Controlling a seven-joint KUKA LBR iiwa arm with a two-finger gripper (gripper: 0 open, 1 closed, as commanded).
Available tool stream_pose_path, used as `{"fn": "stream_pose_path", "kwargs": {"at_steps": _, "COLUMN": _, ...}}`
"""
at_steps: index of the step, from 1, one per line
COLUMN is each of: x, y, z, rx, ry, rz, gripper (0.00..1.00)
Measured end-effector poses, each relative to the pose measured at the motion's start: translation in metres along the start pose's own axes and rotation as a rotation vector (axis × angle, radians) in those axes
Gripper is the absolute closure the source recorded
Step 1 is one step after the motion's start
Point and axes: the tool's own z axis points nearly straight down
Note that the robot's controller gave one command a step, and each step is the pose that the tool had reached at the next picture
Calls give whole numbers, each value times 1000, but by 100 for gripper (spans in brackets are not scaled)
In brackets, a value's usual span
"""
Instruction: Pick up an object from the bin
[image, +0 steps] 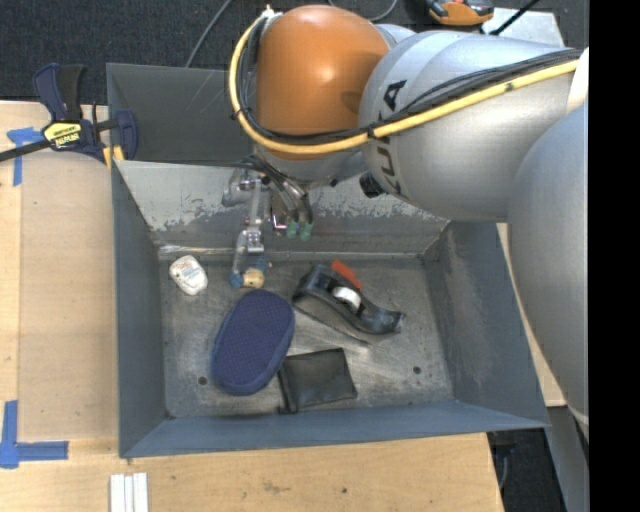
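Inside the grey metal bin, a small white round thing is seen on the floor at the far left, well apart from the rest.

To its right a dark blue oval pad lies flat. Its long axis runs from near-left to far-right, and its far end points towards the jaws.

The jaws hang under the arm's orange cover, over the far part of the floor just beyond the pad's far end. It cannot be told whether they are open or closed, and nothing can be made out between them. A small tan and blue piece is seen at their lower end, just beside the pad's far edge. It cannot be told whether it is a loose thing.

A black, flat, roughly square thing lies near the bin's near wall, touching the right side of the pad's near end. Its edges are turned slightly off the bin's walls.

Furthest right is a black tape dispenser holding a white roll, with a red part at its far side. Its long axis runs from far-left to near-right, and its narrow end points near-right. It lies just beyond the black square thing and just right of the pad.
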Motion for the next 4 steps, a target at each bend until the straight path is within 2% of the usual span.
{"fn": "stream_pose_path", "kwargs": {"at_steps": 1, "x": 6, "y": -35, "z": 156, "rx": -9, "ry": -6, "rz": -305, "gripper": 0}}
{"fn": "stream_pose_path", "kwargs": {"at_steps": 2, "x": 39, "y": -53, "z": 153, "rx": -9, "ry": -30, "rz": -137, "gripper": 0}}
{"fn": "stream_pose_path", "kwargs": {"at_steps": 3, "x": 43, "y": -52, "z": 152, "rx": -6, "ry": -5, "rz": -142, "gripper": 100}}
{"fn": "stream_pose_path", "kwargs": {"at_steps": 4, "x": 35, "y": -59, "z": 21, "rx": -1, "ry": -9, "rz": -155, "gripper": 100}}
